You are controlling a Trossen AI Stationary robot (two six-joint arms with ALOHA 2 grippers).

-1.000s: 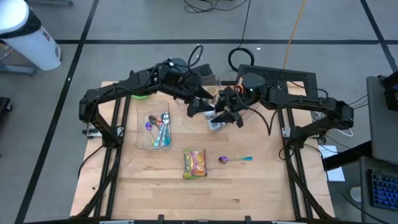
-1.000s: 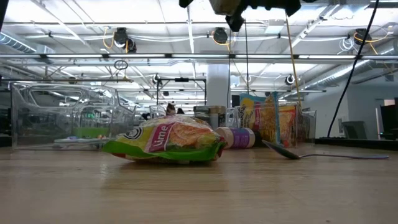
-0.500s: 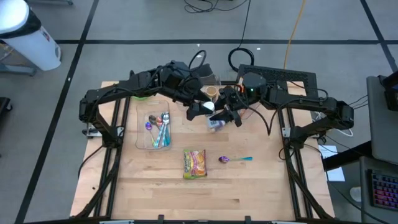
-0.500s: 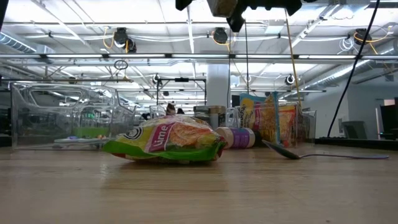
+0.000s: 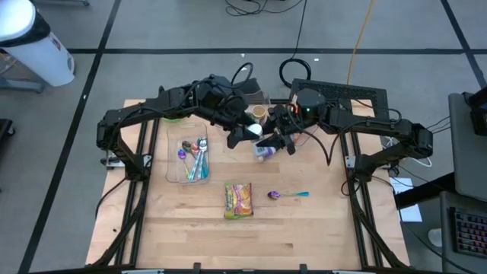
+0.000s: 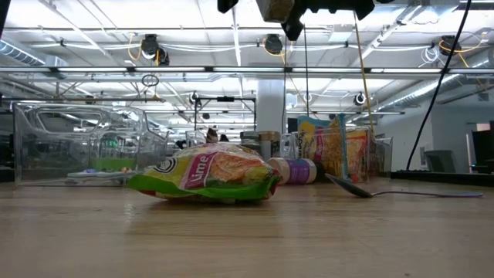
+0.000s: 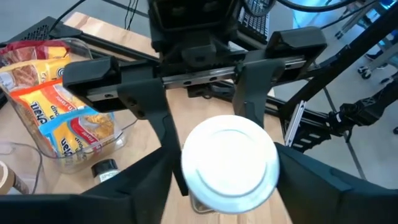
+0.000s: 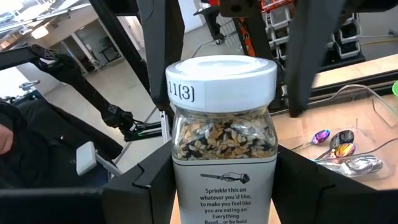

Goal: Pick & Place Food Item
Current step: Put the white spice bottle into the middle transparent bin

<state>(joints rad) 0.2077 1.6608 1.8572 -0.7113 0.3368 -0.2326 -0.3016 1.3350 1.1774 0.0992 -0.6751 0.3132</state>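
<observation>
A clear seasoning jar (image 8: 222, 140) with a white lid (image 7: 229, 163) hangs over the table's far middle, and my right gripper (image 8: 224, 186) is shut on it. My left gripper (image 7: 229, 177) faces the lid's top. Its fingers (image 8: 158, 50) stand close on either side of the lid, and in the right wrist view a narrow gap shows beside one of them. In the high view both grippers meet around the lid (image 5: 255, 129). A green and orange snack packet (image 5: 238, 200) lies flat on the table near the front. My right gripper pinches the jar's glass body (image 8: 183, 186) between its two fingers, below the lid, on two opposite sides. The fingers come level from the table's right. The jar is lifted clear of the table, with its lid turned toward my left gripper.
A clear bin (image 5: 173, 156) with spoons stands at the left. A clear container (image 7: 56, 99) of packets stands at the far middle. A small bottle (image 6: 297, 171) lies under the grippers. A purple spoon (image 5: 288, 195) lies right of the packet.
My left gripper has tipped a little over the jar's lid, which now shows white in the high view between the two grippers. The jar and my right gripper have kept their place.
</observation>
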